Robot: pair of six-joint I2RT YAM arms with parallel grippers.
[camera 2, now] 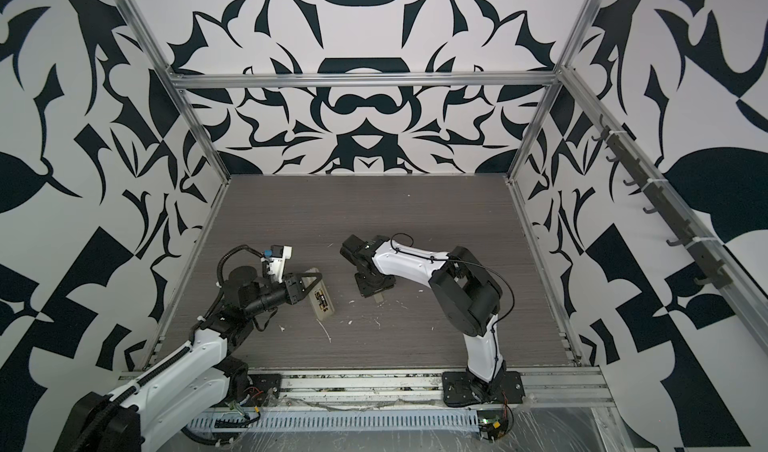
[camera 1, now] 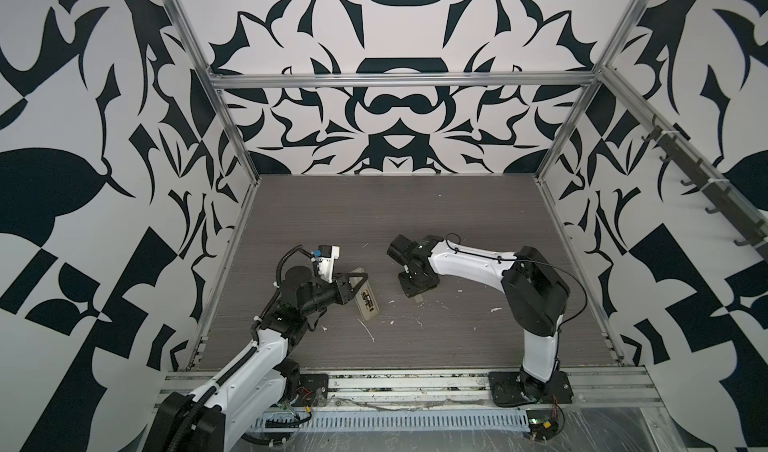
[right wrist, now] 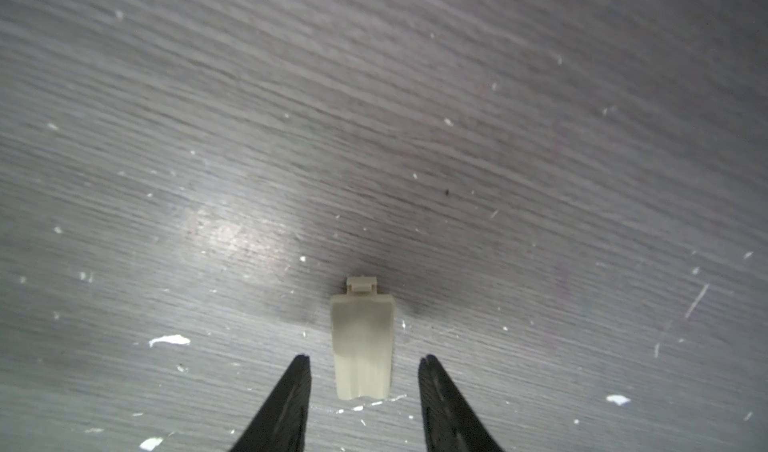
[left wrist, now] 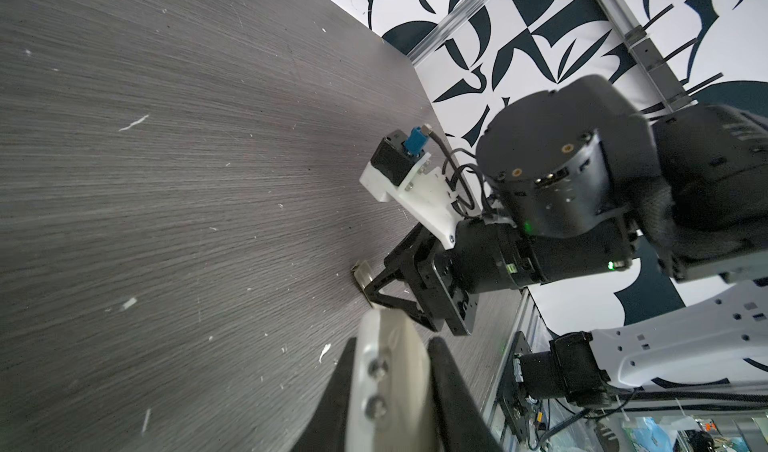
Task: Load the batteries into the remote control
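My left gripper [camera 1: 358, 283] is shut on the remote control [camera 1: 365, 298], which shows beige back up in both top views. Dark batteries [camera 1: 368, 300] with a gold-brown band sit in its recess, also seen as the batteries [camera 2: 321, 298]. In the left wrist view the remote's pale end [left wrist: 390, 383] fills the space between the black fingers. My right gripper [right wrist: 363, 360] points down at the table, open, straddling a small loose beige cover [right wrist: 363, 346] with a gap on each side. That cover [camera 1: 419, 299] peeks out under the right gripper [camera 1: 417, 288].
White scraps [camera 1: 368, 331] lie scattered over the grey wood-grain table [camera 1: 374, 213]. Aluminium frame posts and rails edge the table, with a front rail [camera 1: 415, 381] between the two arm bases. Patterned walls close in the sides and back.
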